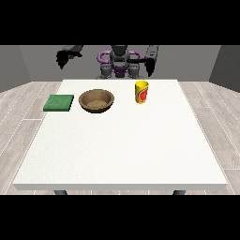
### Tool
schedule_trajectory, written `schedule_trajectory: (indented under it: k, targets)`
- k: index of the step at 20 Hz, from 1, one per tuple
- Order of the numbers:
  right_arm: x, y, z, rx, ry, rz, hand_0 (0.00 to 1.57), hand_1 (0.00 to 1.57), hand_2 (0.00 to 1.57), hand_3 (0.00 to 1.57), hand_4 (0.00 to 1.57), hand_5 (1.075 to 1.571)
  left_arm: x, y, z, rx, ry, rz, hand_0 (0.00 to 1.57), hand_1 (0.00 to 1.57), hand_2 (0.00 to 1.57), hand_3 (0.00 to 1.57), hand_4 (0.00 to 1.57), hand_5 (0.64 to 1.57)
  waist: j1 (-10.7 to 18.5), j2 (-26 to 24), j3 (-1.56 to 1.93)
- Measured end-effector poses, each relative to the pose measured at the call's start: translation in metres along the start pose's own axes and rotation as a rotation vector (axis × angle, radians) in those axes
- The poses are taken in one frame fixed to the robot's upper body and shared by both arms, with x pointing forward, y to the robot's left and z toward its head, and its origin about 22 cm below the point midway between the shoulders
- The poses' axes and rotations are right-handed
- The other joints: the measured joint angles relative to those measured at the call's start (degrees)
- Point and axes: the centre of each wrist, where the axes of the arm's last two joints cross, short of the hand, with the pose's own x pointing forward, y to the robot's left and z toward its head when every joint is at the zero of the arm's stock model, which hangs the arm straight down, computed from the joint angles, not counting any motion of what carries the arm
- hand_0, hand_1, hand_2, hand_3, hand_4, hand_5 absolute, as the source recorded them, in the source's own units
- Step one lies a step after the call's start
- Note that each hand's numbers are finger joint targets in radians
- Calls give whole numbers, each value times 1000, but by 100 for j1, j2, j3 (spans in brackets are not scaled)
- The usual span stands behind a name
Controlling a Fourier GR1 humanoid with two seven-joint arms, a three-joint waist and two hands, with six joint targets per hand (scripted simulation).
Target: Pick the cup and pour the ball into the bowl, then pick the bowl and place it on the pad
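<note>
Cup (pixel 141 91) yellow, red label, writing unreadable

No readable text; cup (pixel 141 91) marking illegible

One camera only, standing across the large white rectangular desk (pixel 122 150) and raised above it, looking down its length at the grey and purple humanoid robot (pixel 119 61), which faces back. It sits far off: the whole desk top fits in view, grey plank floor (pixel 18 108) either side.
</note>
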Motion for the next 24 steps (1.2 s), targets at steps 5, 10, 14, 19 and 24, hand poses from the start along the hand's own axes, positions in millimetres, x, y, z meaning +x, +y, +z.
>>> schedule_trajectory:
  k: [5, 10, 14, 19, 24]
  targets:
    - [-5, -9, 0, 18, -27, 7, 0, 0, 0, 0, 243, 1571, -28, 15, -12, 32, -6, -32, 0, 0, 0, 0, 0, 1454, -116, 147, -2]
    - [-9, -19, -6, 31, -38, -1, 0, 0, 0, 0, 254, 1571, -53, 18, -20, 48, -15, -50, 0, 0, 0, 0, 0, 1490, -183, 279, -2]
    - [-8, -27, -6, 49, -52, 2, 0, 0, 0, 0, 269, 1570, -69, 23, -24, 77, -3, -78, 613, 613, 0, 0, 0, 1462, -332, 399, -2]
    - [5, -31, -13, 101, -98, -2, 0, 0, 0, 0, 217, 1570, -87, 16, -20, 128, -18, -173, 1296, 1296, 1571, 1571, 1148, 1561, -652, 735, -2]
    - [15, -60, -16, 74, -94, -18, 0, 0, 0, 0, 343, 1569, -95, 14, -17, 130, -38, -278, 1304, 1304, 1571, 1571, 1205, 1556, -621, 668, 12]
